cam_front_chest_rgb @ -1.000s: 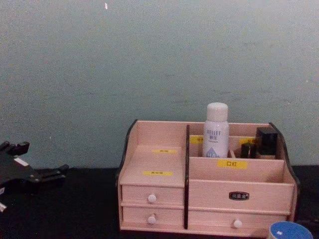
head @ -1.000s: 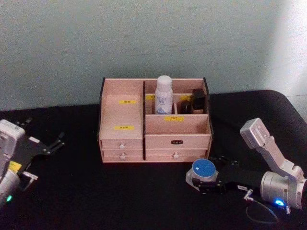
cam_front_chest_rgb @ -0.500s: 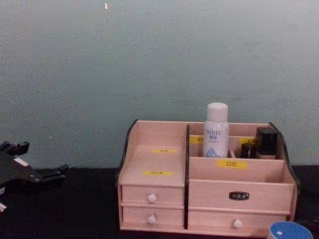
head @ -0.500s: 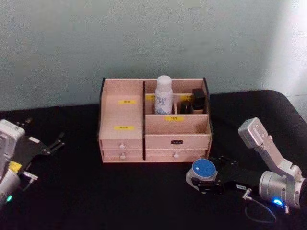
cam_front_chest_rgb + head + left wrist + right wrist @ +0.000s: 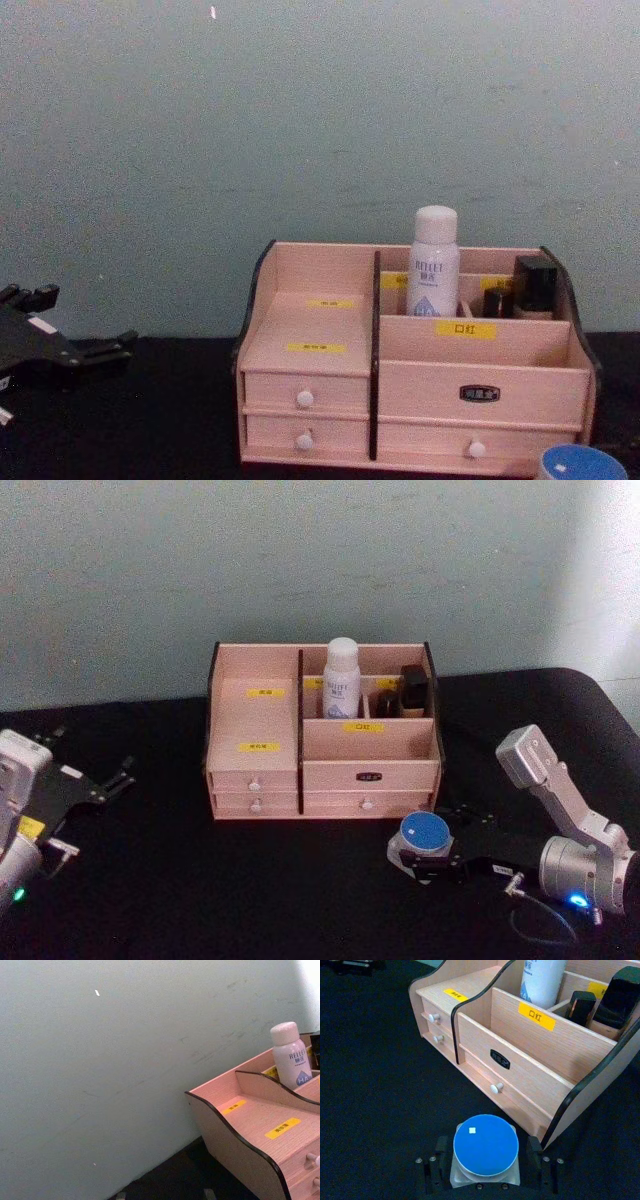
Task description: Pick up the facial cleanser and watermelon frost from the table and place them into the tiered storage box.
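The tiered storage box point(image 5: 260, 720) point(image 5: 310, 320) stands mid-table against the wall. A white bottle point(image 5: 341, 675) point(image 5: 433, 265) point(image 5: 540, 980) stands upright in its back compartment. A round jar with a blue lid point(image 5: 425, 832) point(image 5: 486, 1145) point(image 5: 582, 464) sits on the table just before the box's right front corner. My right gripper point(image 5: 487, 1160) point(image 5: 425, 854) is open around the jar, one finger on each side. I cannot tell which item is the facial cleanser and which the watermelon frost. My left gripper point(image 5: 92, 755) point(image 5: 80, 318) rests open at the far left, well away from the box.
Dark cosmetic bottles point(image 5: 412, 688) point(image 5: 535, 285) fill the box's back right compartment. The front right compartment point(image 5: 560, 1045) and the left steps point(image 5: 260, 1120) hold nothing. A cable point(image 5: 545, 920) loops beside the right arm. The black table point(image 5: 200, 880) is bare on the left.
The right arm's wrist housing has shifted slightly. The blue-lidded jar stays at the same spot between the open fingers. The left arm has not moved.
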